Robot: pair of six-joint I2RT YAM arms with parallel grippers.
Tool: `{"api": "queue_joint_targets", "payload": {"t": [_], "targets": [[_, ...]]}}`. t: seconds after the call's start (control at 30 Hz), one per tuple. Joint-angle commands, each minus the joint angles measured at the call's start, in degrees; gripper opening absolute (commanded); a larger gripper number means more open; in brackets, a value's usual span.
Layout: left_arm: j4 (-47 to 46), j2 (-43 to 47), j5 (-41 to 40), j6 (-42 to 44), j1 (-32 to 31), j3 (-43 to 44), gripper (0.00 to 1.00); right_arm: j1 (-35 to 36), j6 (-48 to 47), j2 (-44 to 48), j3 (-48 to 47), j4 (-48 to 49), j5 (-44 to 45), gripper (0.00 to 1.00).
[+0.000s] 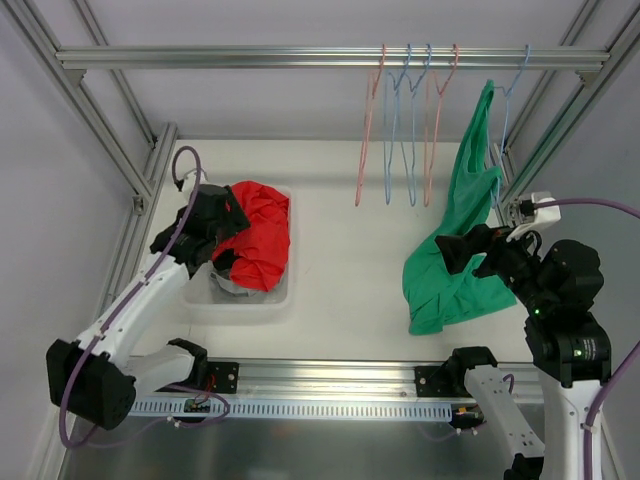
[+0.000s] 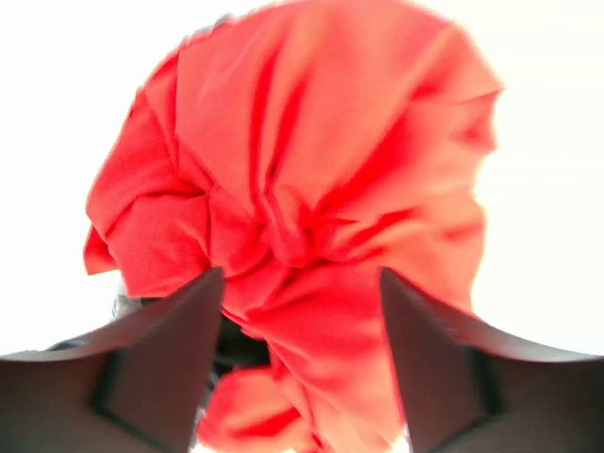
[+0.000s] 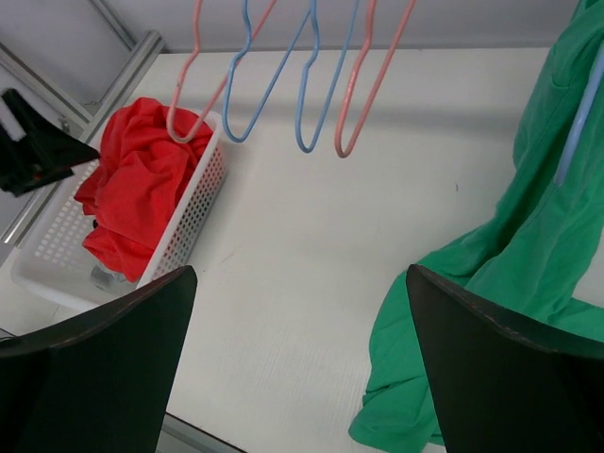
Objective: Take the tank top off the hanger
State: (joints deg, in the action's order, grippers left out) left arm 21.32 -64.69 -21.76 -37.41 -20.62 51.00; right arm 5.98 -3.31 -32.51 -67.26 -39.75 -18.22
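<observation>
The green tank top point(image 1: 460, 230) hangs from a blue hanger point(image 1: 512, 100) at the right end of the overhead rail, and its lower part lies bunched on the table. It also shows in the right wrist view point(image 3: 528, 245) with the hanger point(image 3: 578, 123). My right gripper point(image 1: 455, 252) is open and empty, just left of the hanging cloth; in its own view point(image 3: 300, 283) bare table and part of the green cloth show between the jaws. My left gripper point(image 1: 225, 250) is open over red cloth point(image 2: 302, 189) in a white basket point(image 1: 285, 290), holding nothing.
Several empty pink and blue hangers point(image 1: 405, 130) hang from the rail point(image 1: 230, 58) left of the tank top, also seen in the right wrist view point(image 3: 311, 85). The basket point(image 3: 193, 222) of red cloth point(image 1: 260, 235) stands at the left. Aluminium frame posts border the table.
</observation>
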Motion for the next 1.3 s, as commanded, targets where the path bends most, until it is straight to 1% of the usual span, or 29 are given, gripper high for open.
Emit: {"api": "queue_joint_targets", "payload": {"t": [0.0,0.03,0.07,0.1,0.17,0.23,0.27,0.33,0.37,0.43,0.47,0.53,0.57,0.6,0.63,0.67,0.7,0.8,0.9,1.03,1.1,1.27], "targets": [[7.32,6.30,1.19,2.86,-0.12,6.29,0.73,-0.26,-2.05,-1.76,-1.29,-2.17,4.41,0.99],[9.68,7.37,1.54,3.91,-0.21,8.39,0.89,-0.26,-2.92,-2.29,-1.29,-3.83,5.64,0.99],[11.18,8.42,1.80,4.36,-0.21,9.63,0.99,-0.26,-3.02,-2.38,-1.38,-4.63,6.95,0.99],[12.50,10.52,2.42,5.67,-0.21,10.77,0.99,-0.26,-3.10,-2.47,-1.29,-5.33,8.97,0.99],[16.19,12.56,4.26,7.43,-0.21,14.72,0.99,-0.26,-4.07,-1.60,-1.12,-7.27,9.78,0.99],[18.57,15.19,5.14,11.55,-0.21,18.06,0.99,-0.27,-4.77,-0.63,-0.59,-9.11,9.69,1.00],[21.10,16.07,5.58,12.96,-0.21,19.04,0.99,-0.26,-4.77,0.33,-0.24,-9.73,10.74,0.99],[23.06,19.32,7.25,16.91,-0.21,19.66,0.99,-0.26,-4.77,1.22,0.64,-12.53,12.32,0.99],[24.37,20.73,9.00,18.41,-0.12,19.14,0.99,-0.26,-5.21,1.66,0.82,-13.68,15.11,1.00],[25.69,24.77,8.49,20.70,-0.12,16.43,0.99,0.34,-5.83,3.41,1.95,-15.70,18.81,0.99],[26.40,27.57,7.36,22.36,-0.12,15.10,0.99,0.79,-6.87,5.42,2.57,-15.89,22.40,0.99],[26.67,30.13,4.98,23.08,-0.21,11.15,0.99,2.27,-8.20,7.80,4.41,-15.80,23.92,1.00],[26.58,32.93,3.58,22.73,-0.12,9.83,0.99,2.81,-8.55,8.77,4.94,-15.80,25.67,0.99],[26.40,34.52,0.08,21.16,-0.21,7.12,0.99,3.51,-9.34,10.35,5.21,-16.06,26.47,1.00],[26.23,36.11,-1.43,20.19,-0.12,5.79,0.99,4.82,-9.69,11.15,5.91,-16.15,27.35,1.00],[25.71,39.43,-2.05,19.75,-0.21,4.30,0.99,5.35,-9.87,11.76,6.18,-16.06,28.92,1.00],[24.31,40.85,-2.15,20.35,-0.21,1.67,0.99,5.88,-10.13,12.29,6.53,-15.98,29.29,0.99],[22.37,45.52,-1.19,20.27,-0.12,-1.77,0.99,6.85,-10.31,13.26,7.67,-15.28,30.26,0.99],[20.08,46.32,1.01,20.97,-0.21,-2.75,0.99,6.85,-9.17,12.65,8.64,-14.31,29.29,1.00],[20.07,43.25,3.04,21.06,-0.21,-2.84,0.99,6.85,-7.68,11.86,9.96,-12.99,30.08,0.99],[20.16,42.10,2.78,20.97,-0.21,-2.84,0.99,6.86,-7.06,11.25,10.31,-12.20,30.78,0.99],[20.16,42.54,1.46,20.80,-0.03,-2.93,0.99,6.85,-6.09,9.75,9.96,-11.32,29.48,0.99]]}}
